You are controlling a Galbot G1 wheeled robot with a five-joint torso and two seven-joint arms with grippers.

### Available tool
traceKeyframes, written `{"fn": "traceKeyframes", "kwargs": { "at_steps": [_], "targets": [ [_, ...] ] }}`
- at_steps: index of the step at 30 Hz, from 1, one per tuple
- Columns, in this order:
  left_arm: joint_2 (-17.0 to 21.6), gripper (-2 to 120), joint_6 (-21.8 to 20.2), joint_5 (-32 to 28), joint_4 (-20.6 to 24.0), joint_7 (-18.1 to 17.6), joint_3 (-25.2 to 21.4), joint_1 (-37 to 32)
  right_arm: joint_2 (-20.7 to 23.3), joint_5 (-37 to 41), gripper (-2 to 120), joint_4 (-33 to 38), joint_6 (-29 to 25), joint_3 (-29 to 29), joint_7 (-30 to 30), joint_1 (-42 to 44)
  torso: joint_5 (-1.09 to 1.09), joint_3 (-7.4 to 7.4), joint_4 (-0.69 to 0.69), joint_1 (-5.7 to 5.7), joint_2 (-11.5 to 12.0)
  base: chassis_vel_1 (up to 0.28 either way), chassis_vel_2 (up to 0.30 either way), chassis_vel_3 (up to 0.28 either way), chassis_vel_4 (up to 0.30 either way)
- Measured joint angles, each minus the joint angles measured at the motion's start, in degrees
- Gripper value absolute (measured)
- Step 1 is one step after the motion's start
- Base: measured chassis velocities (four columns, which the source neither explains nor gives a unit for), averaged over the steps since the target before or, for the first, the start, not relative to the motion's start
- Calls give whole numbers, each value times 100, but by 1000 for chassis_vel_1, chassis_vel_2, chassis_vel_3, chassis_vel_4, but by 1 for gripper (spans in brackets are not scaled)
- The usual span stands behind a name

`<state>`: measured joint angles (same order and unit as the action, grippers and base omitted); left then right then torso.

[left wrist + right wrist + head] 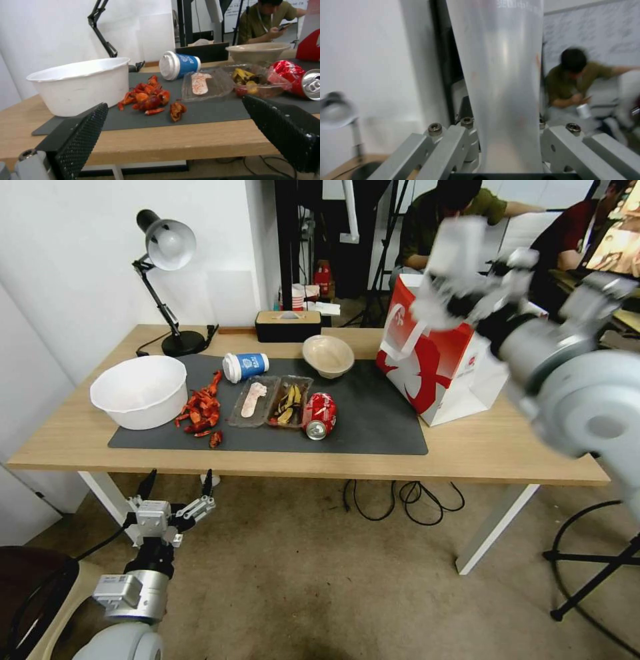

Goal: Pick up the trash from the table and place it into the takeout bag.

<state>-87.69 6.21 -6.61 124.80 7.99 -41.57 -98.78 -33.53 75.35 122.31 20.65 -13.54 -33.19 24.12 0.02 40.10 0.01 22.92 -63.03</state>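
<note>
Right gripper [460,243]: raised above takeout bag [437,360], clamped on what seems a clear cup [500,82]. Left gripper [177,487]: spread open, parked below table [493,450] edge.

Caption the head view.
Right claw carries a clear cup above the takeout bag; left claw open below table.

A white tub [140,391] sits on the mat beside red shells [202,412]; a desk lamp [167,273] stands behind.
</note>
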Motion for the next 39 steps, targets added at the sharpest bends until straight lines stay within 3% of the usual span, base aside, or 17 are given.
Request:
{"fn": "traceKeyframes", "kwargs": {
  "at_steps": [6,9,10,13,23,31,39],
  "targets": [
    [14,100,-1,16,24,10,22,-32,113,-1285,11,-674,-129,-255,597,76,-3,0,-1,-1,0,0,0,0,0],
    [51,100,-2,16,37,13,50,-38,-55,-2898,11,-1609,-483,-108,1318,146,-2,1,-1,-1,0,0,0,0,0],
    [51,100,-2,16,37,13,50,-38,-55,-2898,11,-1609,-483,-108,1318,146,-2,1,-1,-1,0,0,0,0,0],
    [110,100,-5,-23,62,15,58,-38,-337,-3888,11,-2382,-809,161,1638,64,4,2,1,1,1,0,0,0,0],
    [227,100,-9,-164,60,11,27,-30,-674,-5168,9,-3043,-1108,571,1834,-372,-4,1,0,0,1,0,0,0,0],
    [282,100,-7,-226,32,5,35,-23,-853,-6492,8,-3632,-1703,664,2183,-399,-1,1,-2,0,1,0,0,0,0],
    [276,100,-1,-238,38,5,48,-26,-1030,-6693,8,-3785,-1794,710,2162,-317,-2,1,0,0,1,0,0,0,0]
  ]
}}
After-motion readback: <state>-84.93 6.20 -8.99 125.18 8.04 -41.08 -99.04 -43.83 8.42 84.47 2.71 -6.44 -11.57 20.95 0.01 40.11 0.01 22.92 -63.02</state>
